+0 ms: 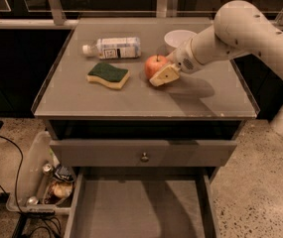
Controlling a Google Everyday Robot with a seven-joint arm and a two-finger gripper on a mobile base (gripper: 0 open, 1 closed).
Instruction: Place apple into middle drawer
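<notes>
The red apple (153, 65) sits on the grey cabinet top (106, 100), right of centre, next to a white bowl (178, 37). My gripper (162, 73) reaches in from the right on a white arm and sits against the apple's front right side, at tabletop height. Part of the apple is hidden behind the gripper. The middle drawer (141, 207) is pulled out at the bottom of the view, and its grey floor is bare.
A green and yellow sponge (108, 75) and a lying plastic bottle (112, 47) are on the top, left of the apple. A shut drawer front with a metal knob (144, 156) is above the open drawer. A bin of clutter (49, 180) stands on the floor at the left.
</notes>
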